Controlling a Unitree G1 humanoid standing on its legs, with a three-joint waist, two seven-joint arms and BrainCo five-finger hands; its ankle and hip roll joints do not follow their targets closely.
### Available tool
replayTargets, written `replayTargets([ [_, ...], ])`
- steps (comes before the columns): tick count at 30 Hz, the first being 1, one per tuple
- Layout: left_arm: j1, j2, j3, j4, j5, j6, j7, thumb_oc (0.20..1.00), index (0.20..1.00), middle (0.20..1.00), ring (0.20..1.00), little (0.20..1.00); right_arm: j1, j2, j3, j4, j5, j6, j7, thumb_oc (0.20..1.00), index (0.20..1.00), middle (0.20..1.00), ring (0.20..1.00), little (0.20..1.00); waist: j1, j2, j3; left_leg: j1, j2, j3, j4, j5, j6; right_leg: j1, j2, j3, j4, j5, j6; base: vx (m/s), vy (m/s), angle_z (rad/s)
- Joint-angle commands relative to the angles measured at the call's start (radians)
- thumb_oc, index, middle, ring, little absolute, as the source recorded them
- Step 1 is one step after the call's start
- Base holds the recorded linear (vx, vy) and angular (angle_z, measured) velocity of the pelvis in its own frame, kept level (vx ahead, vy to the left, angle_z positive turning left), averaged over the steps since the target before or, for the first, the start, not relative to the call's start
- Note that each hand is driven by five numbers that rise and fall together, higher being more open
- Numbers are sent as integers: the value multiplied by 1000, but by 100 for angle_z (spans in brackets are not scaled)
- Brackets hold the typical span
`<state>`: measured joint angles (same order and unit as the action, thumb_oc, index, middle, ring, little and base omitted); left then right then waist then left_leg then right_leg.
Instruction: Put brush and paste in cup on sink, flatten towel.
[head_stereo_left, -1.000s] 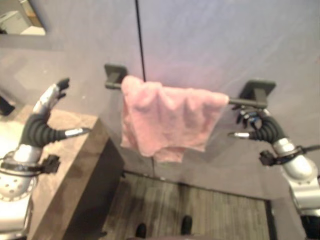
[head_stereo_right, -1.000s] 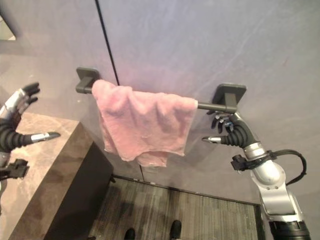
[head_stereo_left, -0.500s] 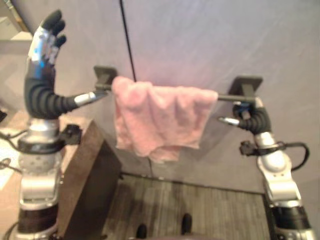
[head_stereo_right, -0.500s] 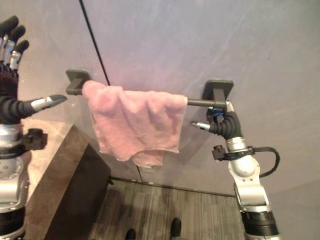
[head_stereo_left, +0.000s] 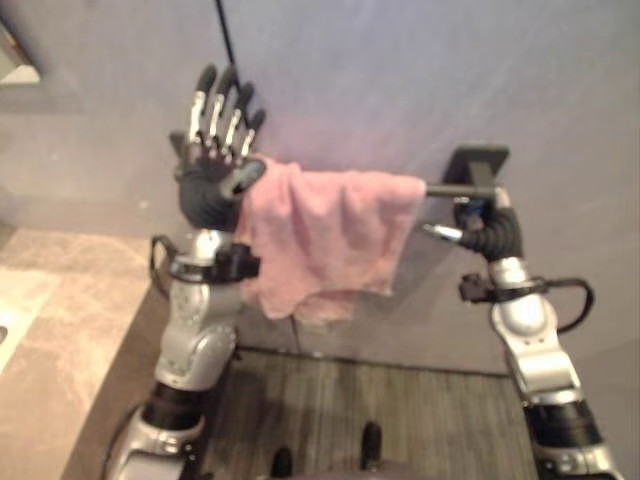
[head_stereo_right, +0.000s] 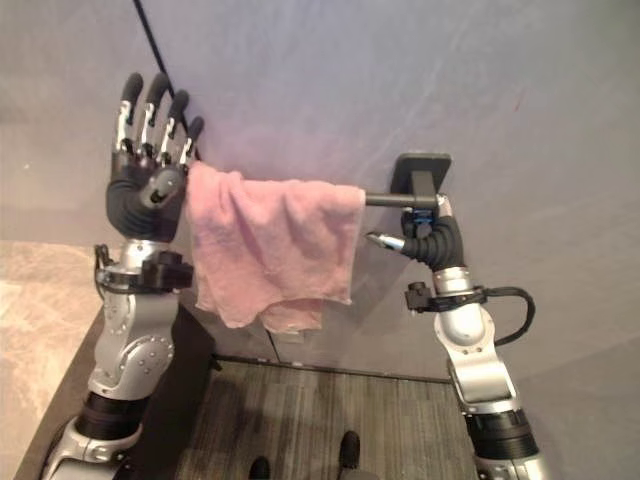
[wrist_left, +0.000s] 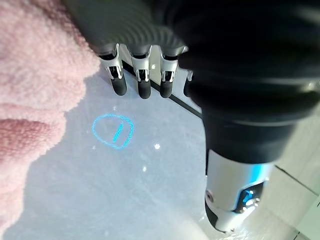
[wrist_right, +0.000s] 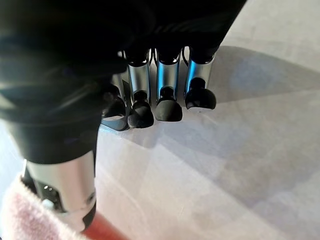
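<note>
Pink towel (head_stereo_right: 270, 245) hangs bunched between left hand (head_stereo_right: 148, 165) and right hand (head_stereo_right: 425, 235).

I read this as a bathroom, home or mock-up I can't tell. A dark rail (head_stereo_right: 385, 198) on black brackets is fixed to a plain grey wall (head_stereo_right: 330, 80), with a pink towel (head_stereo_right: 270, 245) bunched over it. At left, a stone-patterned desk (head_stereo_left: 60, 330) with a dark side panel, like a vanity top. Below, the floor (head_stereo_right: 330, 425) is grey wood-look planks.
</note>
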<state>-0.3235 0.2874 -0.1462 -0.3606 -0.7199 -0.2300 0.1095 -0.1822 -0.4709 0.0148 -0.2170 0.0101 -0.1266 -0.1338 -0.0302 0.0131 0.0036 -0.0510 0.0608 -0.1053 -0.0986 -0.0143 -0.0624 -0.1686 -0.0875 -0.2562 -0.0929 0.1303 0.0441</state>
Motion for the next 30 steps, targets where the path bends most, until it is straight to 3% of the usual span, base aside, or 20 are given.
replayTargets([
  [1, -93, 45, -60, 87, -7, 19, -11, 1000, 1000, 1000, 1000, 1000, -164, 7, -31, 23, 27, -27, 8, 1000, 1000, 1000, 1000, 1000, 7, -47, -22, -23, -42, 33, 11, -51, 95, 118, -25, -21, 6, -144, 49, 13, -11, -8],
  [10, -21, 93, 28, 90, 104, 59, -33, 1000, 1000, 1000, 1000, 1000, -24, -26, -63, 99, 22, 20, 88, 1000, 1000, 1000, 1000, 1000, 7, -42, -25, -19, -37, 48, 11, -54, 94, 112, -22, -6, 6, -145, 51, 14, -7, -3],
  [19, 169, 163, 286, 68, 238, 70, -57, 1000, 1000, 1000, 1000, 1000, 89, -51, -238, 167, -38, 58, 98, 1000, 1000, 1000, 1000, 1000, 20, -45, -34, -3, -34, 49, 11, -64, 92, 128, -18, -5, 6, -152, 50, 0, 0, 0],
  [23, 200, 165, 337, 47, 246, 64, -65, 1000, 1000, 1000, 1000, 1000, 78, -68, -278, 166, -53, 58, 92, 1000, 1000, 1000, 1000, 1000, 25, -48, -40, -1, -34, 44, 11, -65, 91, 134, -18, -10, 6, -153, 50, 0, 0, 0],
  [30, 142, 178, 332, 20, 254, 45, -49, 1000, 1000, 1000, 1000, 1000, -28, -74, -268, 114, -26, 33, 70, 1000, 1000, 1000, 1000, 1000, 29, -51, -48, -4, -38, 37, 11, -64, 91, 135, -22, -17, 6, -151, 49, -16, 6, 0],
])
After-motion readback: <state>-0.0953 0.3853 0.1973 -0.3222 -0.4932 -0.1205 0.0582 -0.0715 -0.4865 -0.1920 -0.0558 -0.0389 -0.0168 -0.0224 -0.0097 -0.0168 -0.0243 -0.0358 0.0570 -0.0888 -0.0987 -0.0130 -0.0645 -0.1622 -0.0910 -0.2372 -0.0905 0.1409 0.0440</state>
